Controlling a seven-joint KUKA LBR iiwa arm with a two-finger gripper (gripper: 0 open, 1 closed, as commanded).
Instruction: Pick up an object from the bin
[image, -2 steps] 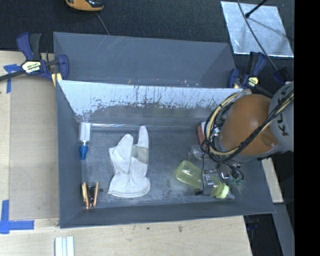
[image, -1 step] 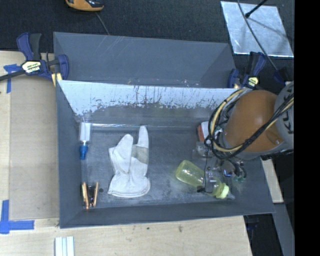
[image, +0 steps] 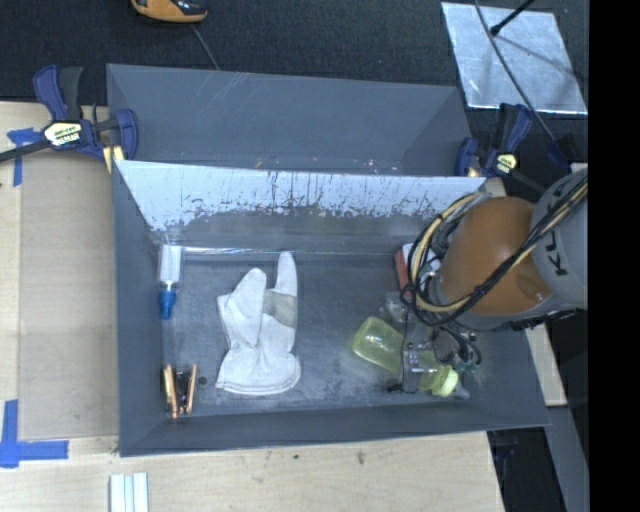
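Note:
My gripper (image: 412, 368) is low in the bin's front right corner, under the arm's orange cover. A pale yellow-green translucent thing (image: 375, 345) lies right against its left side. A smaller yellow-green piece (image: 441, 381) sits at its right side, close to the bin's front wall. Whether either is touched I cannot tell. A red thing (image: 400, 266) peeks out behind the cables, mostly hidden by the arm.
A white crumpled glove (image: 260, 325) lies in the left half of the bin floor. A white tube with a blue cap (image: 168, 282) lies at the left wall. A small brown clip (image: 179, 390) rests in the front left corner.

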